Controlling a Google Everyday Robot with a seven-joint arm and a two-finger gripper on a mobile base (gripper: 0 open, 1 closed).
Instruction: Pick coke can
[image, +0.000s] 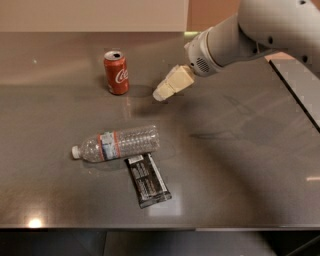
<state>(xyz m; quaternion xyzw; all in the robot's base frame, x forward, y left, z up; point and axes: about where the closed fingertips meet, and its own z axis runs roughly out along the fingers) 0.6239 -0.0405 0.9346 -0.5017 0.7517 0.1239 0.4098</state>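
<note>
—Checking the target: where's the small red cylindrical coke can (116, 73) with the white script logo?

—Upright on the grey brushed-metal table (240, 160), far-left part of the surface. Silver top faces up, opening visible. Nothing touches it.

—Gripper?

—Cream-coloured gripper (162, 93) sits to the can's right, near it but clearly apart. Its tip points down-left, toward the can. It hangs above the tabletop, with a dark shadow on the metal just beside the tip. Open or closed: can't tell from this view. No contact with the can.

—Arm?

—White robot arm (235, 40) extends from the upper right corner. A round wrist housing with a small grille patch sits directly behind the gripper.

—What else is on the table?

—Clear plastic water bottle (117, 144) lying on its side, nearer the camera than the can and well apart from it. White cap points left, and a red-and-blue label band wraps it near the neck. A flat black rectangular packet (147, 180) with white print lies on the bottle's near side. Its top end is against or under the bottle body, can't tell which. Both are well apart from the gripper.

—Surroundings?

—Pale wall panel (95, 15) runs along the table's far edge. A dark diagonal seam (295, 95) crosses the right side, with a lighter grey surface beyond it.
</note>
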